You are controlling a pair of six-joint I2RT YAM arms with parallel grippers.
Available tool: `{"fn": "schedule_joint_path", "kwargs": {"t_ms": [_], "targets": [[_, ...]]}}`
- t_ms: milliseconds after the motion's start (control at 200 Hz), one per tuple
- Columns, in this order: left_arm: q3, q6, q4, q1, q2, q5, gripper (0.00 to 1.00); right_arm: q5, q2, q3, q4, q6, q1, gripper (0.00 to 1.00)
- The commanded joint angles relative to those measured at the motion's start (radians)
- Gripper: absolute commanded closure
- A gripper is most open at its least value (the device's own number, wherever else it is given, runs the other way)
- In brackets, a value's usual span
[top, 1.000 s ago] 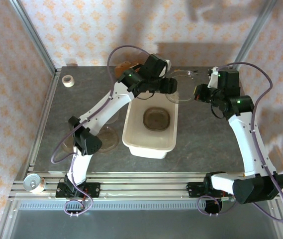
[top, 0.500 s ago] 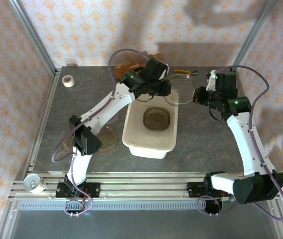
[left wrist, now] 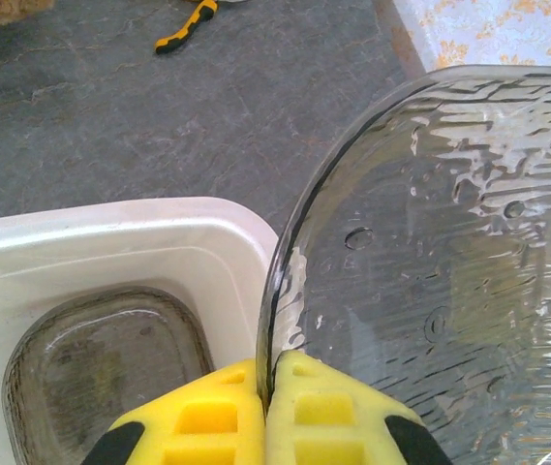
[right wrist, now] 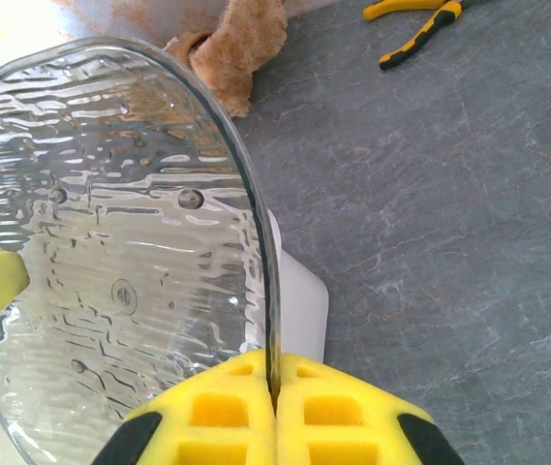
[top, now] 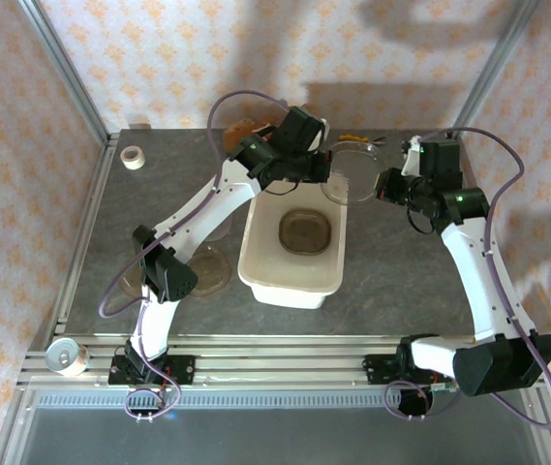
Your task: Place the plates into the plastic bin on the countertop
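Observation:
One clear ribbed plate point(top: 351, 180) hangs over the far end of the plastic bin point(top: 256, 262), gripped from both sides. My left gripper point(left wrist: 270, 387) is shut on its left rim, seen from above as the left gripper point(top: 330, 174). My right gripper point(right wrist: 275, 387) is shut on the opposite rim, seen from above as the right gripper point(top: 383, 184). Up close the held plate point(left wrist: 440, 252) is roughly level beside the bin's rim point(left wrist: 110, 218). A brown-tinted plate point(top: 304, 231) lies flat on the bin's floor. Three more plates point(top: 209, 273) rest on the countertop point(top: 401, 281) left of the bin.
Yellow-handled pliers point(top: 357, 139) and a brown cloth point(top: 241, 126) lie at the back of the countertop. A white tape roll point(top: 133, 157) sits at the far left corner. A tin can point(top: 65, 356) stands on the front rail. Aluminium rails edge the surface.
My left gripper has closed onto the plate's rim. The right gripper and the plate have shifted slightly left, toward the bin's far end.

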Motion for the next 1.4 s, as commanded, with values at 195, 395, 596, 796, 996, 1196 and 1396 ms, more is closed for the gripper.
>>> {"fn": "schedule_joint_path", "kwargs": {"t_ms": [195,395,596,796,996,1196,1396], "targets": [[-0.096,0.05,-0.019,0.026,-0.087,0.024,1.0,-0.071,-0.011,-0.014,0.067,0.004,-0.005,0.38],[-0.323,0.085,-0.033,0.076,-0.286,0.019,1.0,-0.076,-0.022,-0.015,0.091,0.003,-0.045,0.3],[-0.537,0.085,-0.015,0.131,-0.445,0.023,1.0,-0.059,-0.004,-0.04,0.112,0.006,-0.077,0.29],[-0.625,0.109,-0.074,0.138,-0.435,0.044,1.0,-0.06,0.064,-0.062,0.133,0.008,-0.08,0.29],[-0.705,0.103,-0.078,0.137,-0.408,0.106,1.0,-0.025,0.1,-0.077,0.147,-0.004,-0.082,0.29],[-0.727,0.121,-0.102,0.118,-0.341,0.153,1.0,0.002,0.132,-0.094,0.182,0.014,-0.089,0.29],[-0.737,0.142,-0.118,0.096,-0.288,0.18,1.0,0.026,0.174,-0.087,0.187,0.012,-0.094,0.29]]}}
